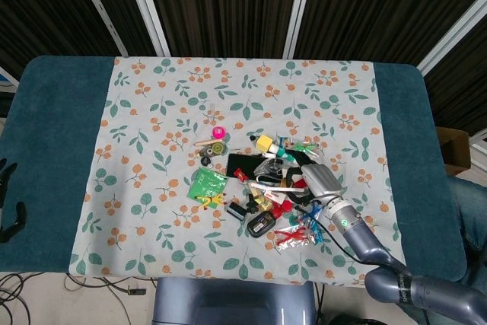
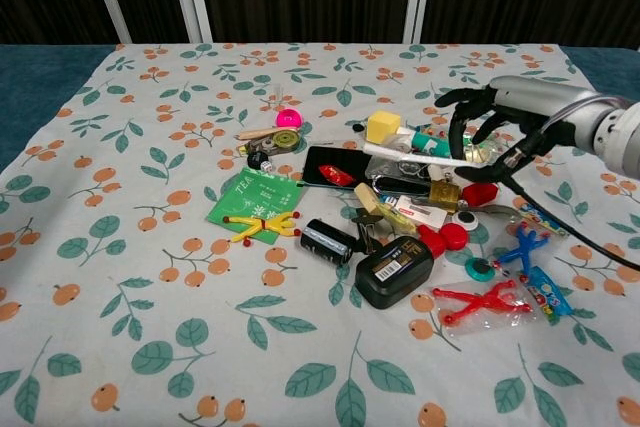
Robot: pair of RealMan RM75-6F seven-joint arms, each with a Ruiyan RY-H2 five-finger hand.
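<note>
A worktop covered in dark teal fabric carries a pale cloth printed with green leaves and orange berries. A heap of small odds and ends lies on the cloth, a little right of centre and toward the near edge.

The right hand hangs over the far right side of the heap, raised above the items. Its dark fingers are curled downward and pinch one end of a long white stick. The stick reaches out to the left from the fingers, lifted over the clutter and nearly level. In the head view the same hand sits at the right edge of the heap.

The left hand shows only at the far left edge of the head view, beside the worktop and well apart from the heap; its fingers are spread open.

Beneath the stick lies a black phone. Left of it is a green packet. Near the front of the heap sits a black box with a label. A yellow cube sits at the far side, and a pink ball lies to its left. A red toy figure lies at the near right.
</note>
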